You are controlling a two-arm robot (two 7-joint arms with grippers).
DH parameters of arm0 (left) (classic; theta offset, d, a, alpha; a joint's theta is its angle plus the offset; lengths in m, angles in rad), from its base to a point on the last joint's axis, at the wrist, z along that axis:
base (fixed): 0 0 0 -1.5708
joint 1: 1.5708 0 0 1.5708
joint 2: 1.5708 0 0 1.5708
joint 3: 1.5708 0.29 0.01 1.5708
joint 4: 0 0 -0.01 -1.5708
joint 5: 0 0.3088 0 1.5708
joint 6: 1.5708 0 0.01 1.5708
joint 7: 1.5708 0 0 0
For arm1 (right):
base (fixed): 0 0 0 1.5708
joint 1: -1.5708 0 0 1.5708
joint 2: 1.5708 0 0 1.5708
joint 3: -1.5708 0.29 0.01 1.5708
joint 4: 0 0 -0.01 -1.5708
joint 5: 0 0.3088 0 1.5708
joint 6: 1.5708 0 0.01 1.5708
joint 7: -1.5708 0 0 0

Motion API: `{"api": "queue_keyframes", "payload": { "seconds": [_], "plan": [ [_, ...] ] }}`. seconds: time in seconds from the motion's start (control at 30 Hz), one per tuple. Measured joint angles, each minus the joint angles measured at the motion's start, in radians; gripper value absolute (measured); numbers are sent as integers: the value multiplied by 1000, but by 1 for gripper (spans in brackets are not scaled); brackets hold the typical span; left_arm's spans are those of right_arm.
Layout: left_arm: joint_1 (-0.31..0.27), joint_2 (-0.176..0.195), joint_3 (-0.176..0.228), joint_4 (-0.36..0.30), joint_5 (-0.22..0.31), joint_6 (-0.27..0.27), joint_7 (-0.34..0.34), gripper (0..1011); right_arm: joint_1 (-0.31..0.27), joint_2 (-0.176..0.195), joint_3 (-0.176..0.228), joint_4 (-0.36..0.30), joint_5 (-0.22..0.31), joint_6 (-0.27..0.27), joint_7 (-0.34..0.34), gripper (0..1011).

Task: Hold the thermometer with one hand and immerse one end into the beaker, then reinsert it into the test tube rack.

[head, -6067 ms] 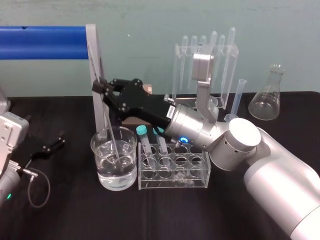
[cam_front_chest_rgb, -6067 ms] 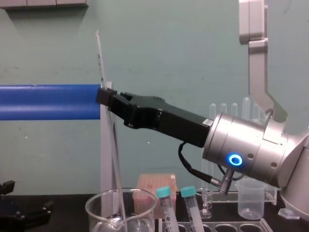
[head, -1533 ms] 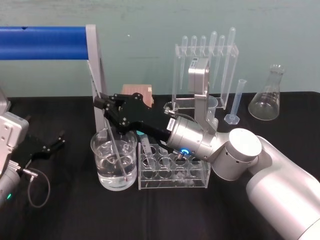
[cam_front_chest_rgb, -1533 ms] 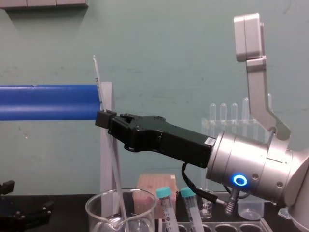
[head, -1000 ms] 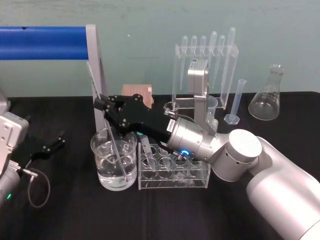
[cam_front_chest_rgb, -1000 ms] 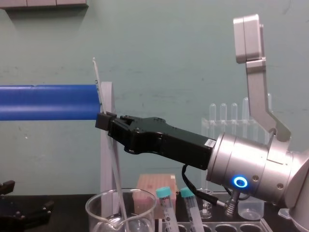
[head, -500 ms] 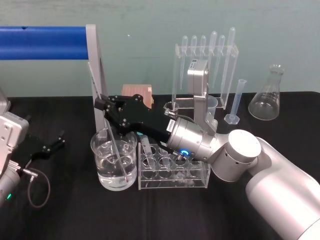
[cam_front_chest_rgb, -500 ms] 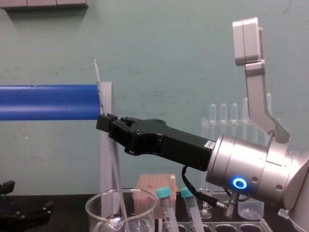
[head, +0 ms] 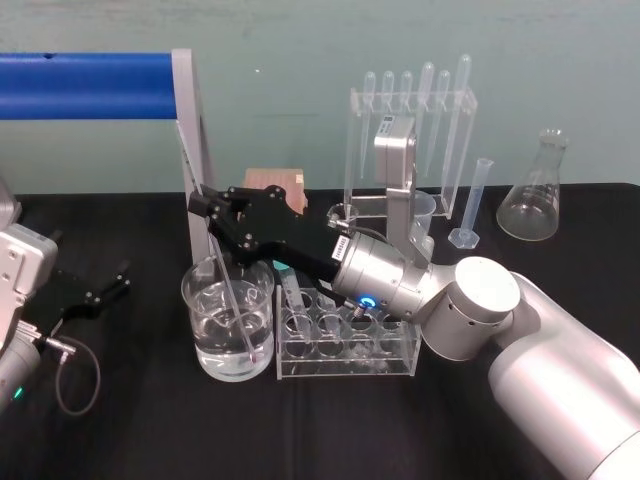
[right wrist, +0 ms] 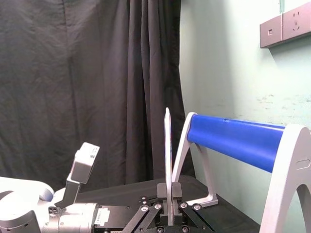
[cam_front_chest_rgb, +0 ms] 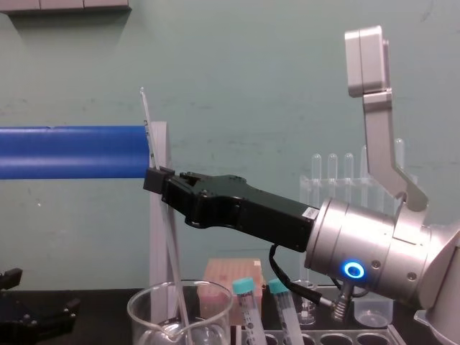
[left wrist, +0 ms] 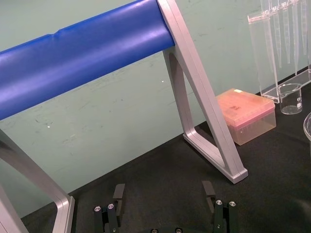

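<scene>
Right gripper (head: 206, 207) is reaching in over the test tube rack (head: 347, 345), fingers pinched tight on the thermometer (head: 233, 303) a good way up the rod. The rod is tilted, with its top leaning off toward the robot's left and poking well above the fingers, and its bottom end is down inside the beaker (head: 200, 332), dipped into the water. You can see the same lean from the chest camera, where the thermometer (cam_front_chest_rgb: 172, 260) runs from the gripper (cam_front_chest_rgb: 154, 180) down past the beaker's rim (cam_front_chest_rgb: 144, 302). The beaker sits just beside the rack's left end on the black table. Two teal-capped tubes (cam_front_chest_rgb: 244, 305) stand in the rack. The left gripper (left wrist: 164, 187) is parked low over the table off to the left, fingers spread apart and holding nothing.
</scene>
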Motion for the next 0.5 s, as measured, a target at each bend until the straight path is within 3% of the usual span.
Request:
{"api": "queue_keyframes", "payload": {
  "seconds": [0.5],
  "plan": [
    [0,0,0,0,0,0,0,1008,6,-4,3,9,0,-3,4,55]
  ]
}}
